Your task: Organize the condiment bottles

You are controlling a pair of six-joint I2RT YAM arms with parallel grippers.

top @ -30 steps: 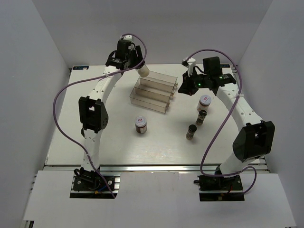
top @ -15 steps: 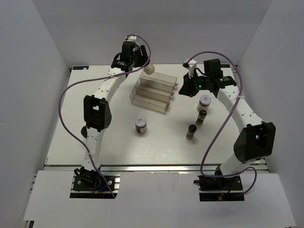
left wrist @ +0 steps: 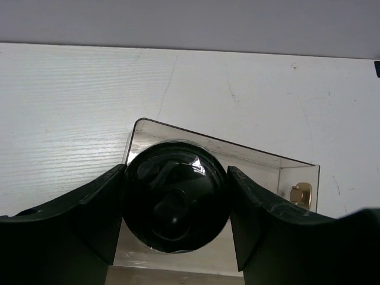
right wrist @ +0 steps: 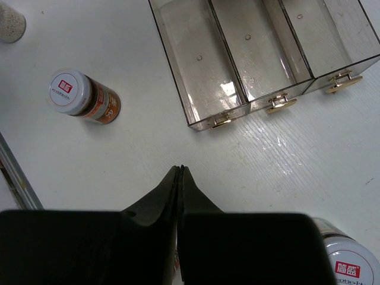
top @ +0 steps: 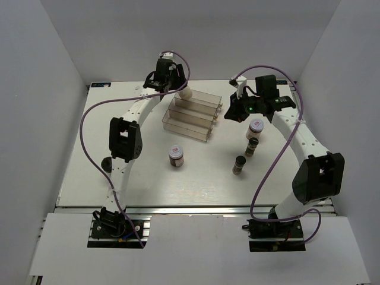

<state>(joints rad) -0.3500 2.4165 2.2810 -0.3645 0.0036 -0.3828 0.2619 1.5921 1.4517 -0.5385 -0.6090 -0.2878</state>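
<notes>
– So, what has the left gripper [left wrist: 176, 172] got?

– A whitish bottle [top: 186, 93], clamped at its black cap [left wrist: 175, 205] between both fingers [left wrist: 89, 219]. From where I stand it hangs at the left end of the clear rack [top: 190, 114], over the farthest trough. Whether it touches the plastic or sits just above it, I cannot tell.

– And the right gripper [right wrist: 180, 173]?

– Jaws pressed together, gripping nothing. It hovers over the white table [top: 148, 178] just off the rack's right end, near the brass fittings [right wrist: 279, 105].

– Where do the other bottles stand?

– One squat jar [top: 176, 155], white lid with a red label, stands alone on the table in front of the rack. A second jar [top: 256, 125] stands to the right, beside the right arm. A slim shaker [top: 252, 146] stands just nearer the bases, and a second shaker [top: 239, 164] nearer again, close but apart. Another whitish bottle [right wrist: 9, 21] shows only at the edge of the right wrist view, well apart from the rack.
</notes>
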